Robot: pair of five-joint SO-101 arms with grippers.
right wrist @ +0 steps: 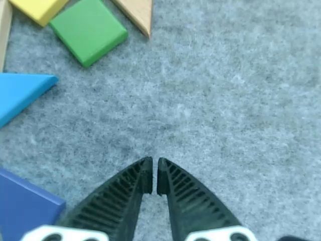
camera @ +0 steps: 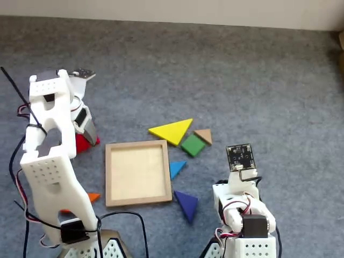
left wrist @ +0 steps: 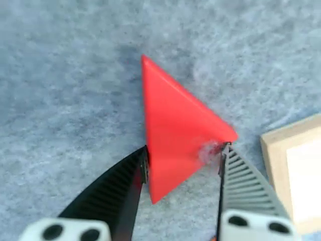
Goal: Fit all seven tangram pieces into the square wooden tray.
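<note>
my right gripper (right wrist: 150,175) hangs nearest, fingers pinched almost together on nothing, over the grey carpet (camera: 242,80) just right of the dark blue triangle (camera: 186,203). an orange piece (camera: 94,197) peeks out by the near left corner of the square wooden tray (camera: 138,144). the light blue triangle (camera: 176,168) lies against the tray's right side. left of the tray, my left gripper (left wrist: 184,158) clamps the red triangle (left wrist: 175,115). farther off sit the green square (camera: 193,145), tan triangle (camera: 203,135) and yellow triangle (camera: 172,130).

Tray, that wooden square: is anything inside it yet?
No. The tray has a bare wooden floor, all of it in plain sight from above. The coloured pieces lie outside it. Whatever lies beneath the tray is hidden.
</note>
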